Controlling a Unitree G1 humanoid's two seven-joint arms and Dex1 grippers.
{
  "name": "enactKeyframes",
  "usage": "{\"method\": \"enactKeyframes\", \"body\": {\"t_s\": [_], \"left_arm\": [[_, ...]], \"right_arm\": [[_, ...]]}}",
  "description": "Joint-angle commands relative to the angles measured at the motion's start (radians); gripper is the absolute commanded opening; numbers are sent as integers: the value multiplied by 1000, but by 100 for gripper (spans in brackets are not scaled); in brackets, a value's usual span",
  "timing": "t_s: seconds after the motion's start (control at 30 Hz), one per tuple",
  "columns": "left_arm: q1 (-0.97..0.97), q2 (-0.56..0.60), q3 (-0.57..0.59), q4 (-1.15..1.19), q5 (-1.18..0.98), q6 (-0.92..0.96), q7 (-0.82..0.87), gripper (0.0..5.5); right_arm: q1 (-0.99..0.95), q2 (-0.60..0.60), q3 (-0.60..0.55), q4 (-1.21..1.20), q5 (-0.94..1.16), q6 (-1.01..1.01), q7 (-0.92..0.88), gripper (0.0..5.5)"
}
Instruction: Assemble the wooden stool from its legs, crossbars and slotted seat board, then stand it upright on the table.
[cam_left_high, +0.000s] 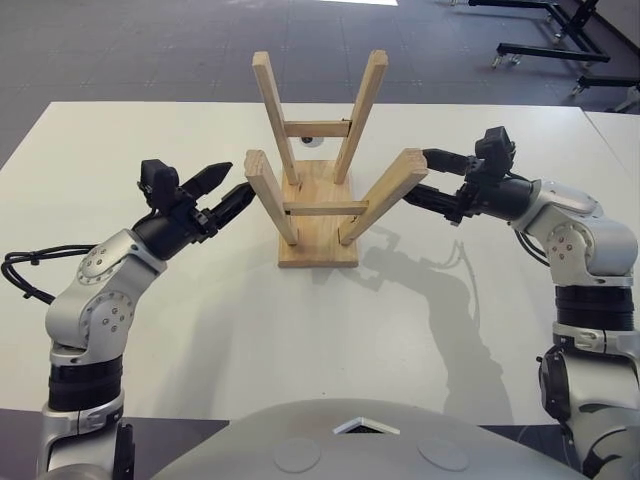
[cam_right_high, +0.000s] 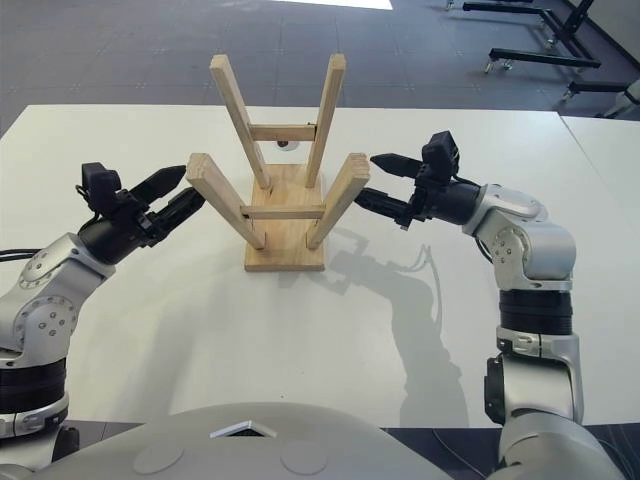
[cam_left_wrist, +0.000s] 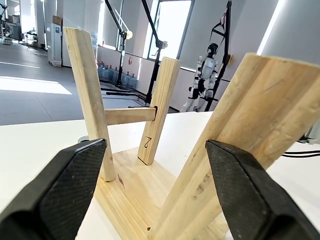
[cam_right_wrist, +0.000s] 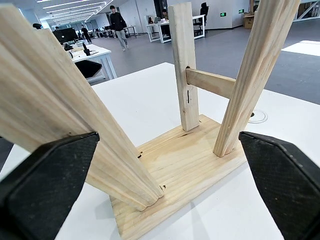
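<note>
The wooden stool stands upside down mid-table, its slotted seat board (cam_left_high: 318, 252) flat on the white table (cam_left_high: 180, 320). All four legs point up, splayed outward. One crossbar (cam_left_high: 318, 128) joins the far pair and another crossbar (cam_left_high: 325, 208) joins the near pair. My left gripper (cam_left_high: 238, 182) is open beside the top of the near left leg (cam_left_high: 270, 198); in the left wrist view that leg (cam_left_wrist: 240, 130) lies beyond the right finger. My right gripper (cam_left_high: 417, 175) is open beside the top end of the near right leg (cam_left_high: 385, 192), with its pads (cam_right_wrist: 285, 170) apart and not touching it.
A small round grommet (cam_left_high: 312, 142) sits in the tabletop just behind the stool. A second table (cam_left_high: 620, 125) adjoins at the right. Black wheeled frames (cam_left_high: 555, 50) stand on the floor beyond. Bare tabletop lies in front of the stool and on both sides.
</note>
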Motion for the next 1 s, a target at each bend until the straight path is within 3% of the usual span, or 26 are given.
{"method": "enactKeyframes", "body": {"t_s": [0.03, 0.33, 0.57, 0.77, 1.0], "left_arm": [[-47, 0, 6, 19, 32, -31, -14, 364], [-112, 2, 187, 34, 25, -109, 57, 364], [-336, -68, 118, 57, -1, -121, 78, 364], [-356, -68, 29, -22, -123, -17, -3, 364], [-435, -63, 35, -42, -210, 44, 5, 364]], "right_arm": [[-55, -29, -31, 64, 7, -57, 45, 517], [-149, -38, -124, 28, 154, 9, 52, 517], [-226, 67, -161, -115, 390, 104, -25, 517], [-166, 109, -106, -201, 408, 104, -52, 517], [-224, 110, -140, -240, 459, 79, -83, 517]]}}
